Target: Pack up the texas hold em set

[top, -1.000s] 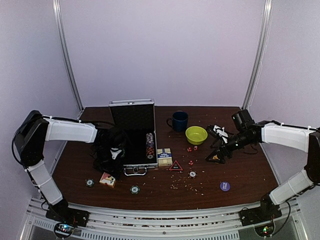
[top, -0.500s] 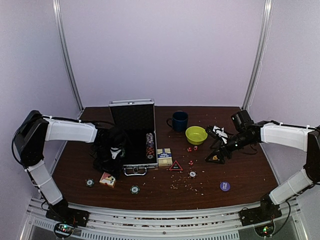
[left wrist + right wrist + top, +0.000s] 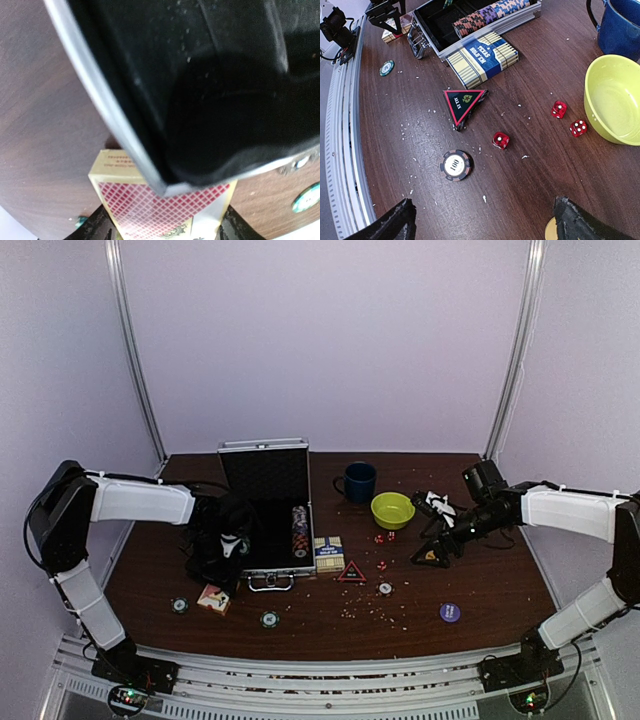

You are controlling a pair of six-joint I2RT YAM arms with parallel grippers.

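Note:
The silver briefcase [image 3: 265,510] lies open with its black inside showing and a row of poker chips [image 3: 299,530] along its right side. My left gripper [image 3: 224,570] is at the case's front left corner, shut on the red card box [image 3: 160,210], which rests on the table under the case's rim [image 3: 115,115]. The blue card box [image 3: 482,57], red triangle [image 3: 464,104], three red dice [image 3: 500,139] and a "100" chip [image 3: 455,165] lie on the table. My right gripper [image 3: 485,215] hovers open to the right of that chip with nothing between its fingers.
A dark blue mug [image 3: 357,481] and a yellow-green bowl [image 3: 392,509] stand behind the dice. Loose chips lie near the front: a purple one [image 3: 450,612] and two greenish ones [image 3: 179,606] [image 3: 269,619]. Small crumbs are scattered across the wood.
The left gripper's jaws have narrowed onto the red card box. The right arm has barely shifted.

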